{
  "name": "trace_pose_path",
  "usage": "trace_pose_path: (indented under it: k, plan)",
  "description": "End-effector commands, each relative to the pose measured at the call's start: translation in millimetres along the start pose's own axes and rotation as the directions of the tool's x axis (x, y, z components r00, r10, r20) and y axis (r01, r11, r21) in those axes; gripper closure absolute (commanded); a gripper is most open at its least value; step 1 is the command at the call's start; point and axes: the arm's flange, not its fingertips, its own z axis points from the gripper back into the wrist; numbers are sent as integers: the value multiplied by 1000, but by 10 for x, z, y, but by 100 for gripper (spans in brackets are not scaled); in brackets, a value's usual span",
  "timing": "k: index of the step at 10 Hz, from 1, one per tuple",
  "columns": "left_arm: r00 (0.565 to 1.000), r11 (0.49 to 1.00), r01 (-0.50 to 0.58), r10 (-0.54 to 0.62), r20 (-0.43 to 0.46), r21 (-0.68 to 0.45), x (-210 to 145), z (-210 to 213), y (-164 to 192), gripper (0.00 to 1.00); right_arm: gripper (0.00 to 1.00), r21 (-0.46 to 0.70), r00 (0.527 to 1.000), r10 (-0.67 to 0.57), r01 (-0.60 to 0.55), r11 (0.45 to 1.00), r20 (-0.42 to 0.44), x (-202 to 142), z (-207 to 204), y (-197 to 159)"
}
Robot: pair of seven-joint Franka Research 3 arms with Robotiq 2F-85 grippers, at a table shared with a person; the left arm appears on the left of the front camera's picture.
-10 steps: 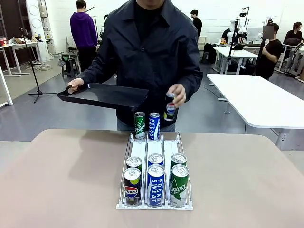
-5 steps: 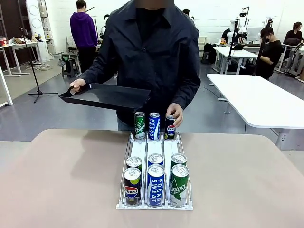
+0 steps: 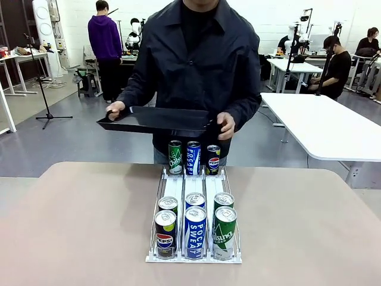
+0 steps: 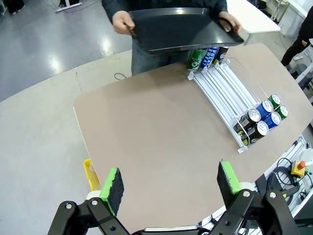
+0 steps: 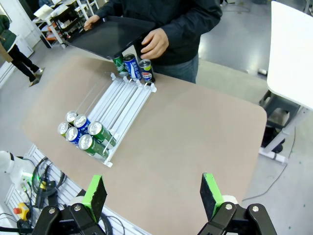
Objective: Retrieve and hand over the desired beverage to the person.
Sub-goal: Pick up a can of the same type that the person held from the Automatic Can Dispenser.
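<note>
Hand [image 3: 226, 126] moved onto tray [image 3: 156, 119] half-hiding far cans [image 4: 197, 58], left end effector [image 4: 170, 183] apart, right end effector [image 5: 153, 193] apart

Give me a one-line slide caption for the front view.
Person holds a black tray above the far end of the stocked can rack.

Person [image 5: 182, 17] holds tray [image 5: 105, 32] over can rack [image 5: 122, 105]; right gripper [image 5: 151, 192] spread.
</note>
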Motion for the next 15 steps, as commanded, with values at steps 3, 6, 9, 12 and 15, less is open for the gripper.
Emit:
trace_pose_path:
  k: [3, 6, 9, 12, 15]
  plan:
    - [924, 946, 287, -314, -219, -149, 469, -537, -1428, 0, 0, 19, 1000, 10, -10, 1000, 0, 11, -9, -6]
    - [795, 929, 368, -341, -501, -46, 450, -1436, -3085, 0, 0, 19, 1000, 10, -10, 1000, 0, 11, -9, -6]
    - [743, 952, 288, -154, -652, 103, 24, -2171, -3801, 0, 0, 19, 1000, 10, -10, 1000, 0, 11, -9, -6]
    - [773, 954, 186, 6, -634, 236, -258, -2639, -3925, 0, 0, 19, 1000, 10, -10, 1000, 0, 11, -9, -6]
    - [828, 969, 94, 51, -559, 228, -176, -2907, -3653, 0, 0, 19, 1000, 10, -10, 1000, 0, 11, -9, -6]
